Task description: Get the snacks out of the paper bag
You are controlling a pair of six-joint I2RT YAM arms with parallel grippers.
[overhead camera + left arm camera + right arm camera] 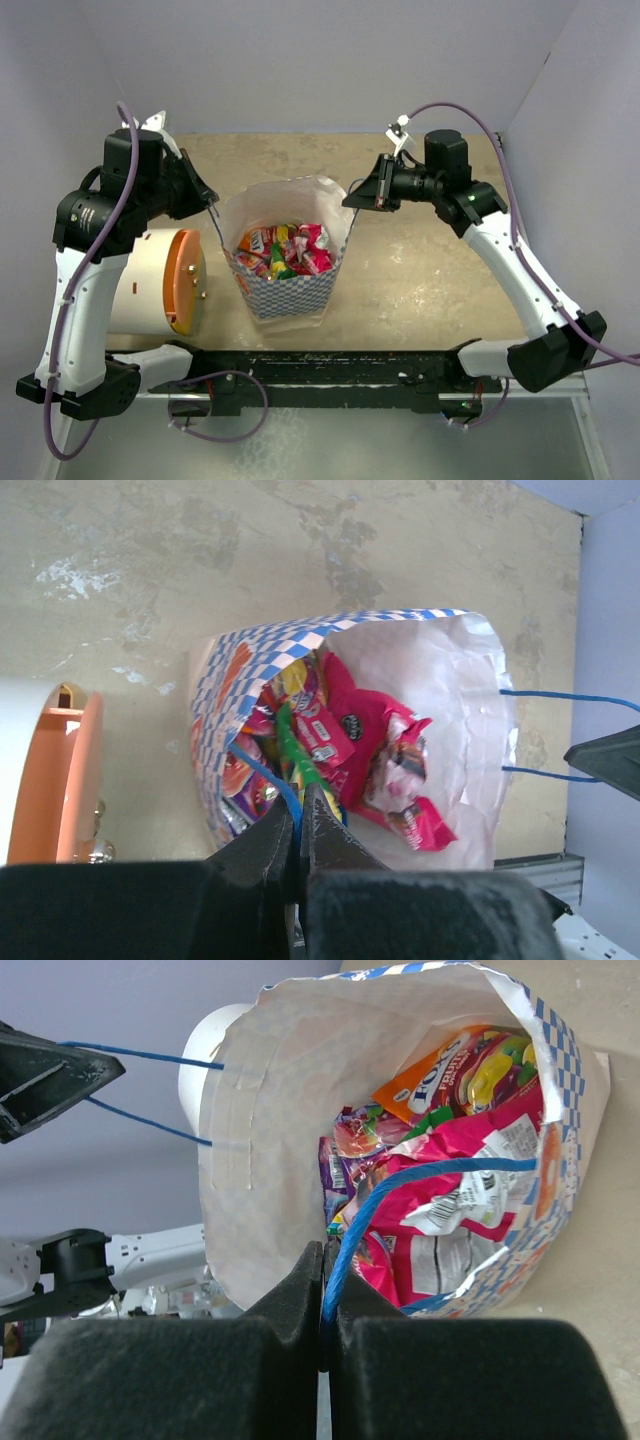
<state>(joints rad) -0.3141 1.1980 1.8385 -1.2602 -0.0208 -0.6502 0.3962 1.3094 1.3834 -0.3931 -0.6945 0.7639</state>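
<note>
Upright paper bag (287, 292), mouth open, snacks (287, 250) packed inside.

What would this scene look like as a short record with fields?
Bag: paper bag standing open between the arms
Contents: snacks inside the bag
Left arm: left pincer shut on left cord handle
Right arm: right pincer shut on right cord handle
Nearby: white tub on its side, orange lid on

Snacks (290, 250) are lying in the bag (285, 292); the cylinder (140, 285) is lying at its 9 o'clock; left gripper (211, 206) is sitting at 10, right gripper (351, 200) at 2.
</note>
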